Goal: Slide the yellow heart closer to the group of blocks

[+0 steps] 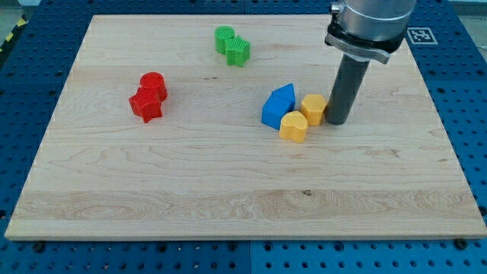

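Observation:
The yellow heart [294, 126] lies right of the board's centre, touching a blue block [272, 113] on its left and a yellow hexagon-like block [313, 108] at its upper right. A second blue block [284, 95] sits just above the first. My tip [336, 122] stands on the board right beside the yellow hexagon-like block's right side and to the right of the yellow heart.
Two green blocks [231, 45] sit together near the view's top centre. Two red blocks [148, 97], a cylinder above a star shape, sit at the view's left. The wooden board [228, 190] lies on a blue perforated table.

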`<state>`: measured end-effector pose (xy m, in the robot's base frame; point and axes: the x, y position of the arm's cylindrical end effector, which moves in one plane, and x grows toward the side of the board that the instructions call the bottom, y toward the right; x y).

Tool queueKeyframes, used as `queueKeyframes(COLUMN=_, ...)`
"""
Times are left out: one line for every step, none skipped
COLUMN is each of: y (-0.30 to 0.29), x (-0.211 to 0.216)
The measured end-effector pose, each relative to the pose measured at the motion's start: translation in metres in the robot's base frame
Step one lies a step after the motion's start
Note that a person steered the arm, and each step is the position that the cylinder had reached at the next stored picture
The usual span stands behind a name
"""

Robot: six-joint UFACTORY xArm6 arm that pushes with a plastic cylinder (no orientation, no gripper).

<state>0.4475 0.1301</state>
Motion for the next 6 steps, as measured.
queueKeyframes(y=-0.004, x=0.007)
queueKeyframes(y=-0.003, x=0.057)
queueKeyframes(y=-0.027, x=0.066)
queueKeyframes(y=-0.067, x=0.056)
queueKeyframes(y=-0.07, x=0.051)
queueKeyframes(y=-0.07, x=0.044)
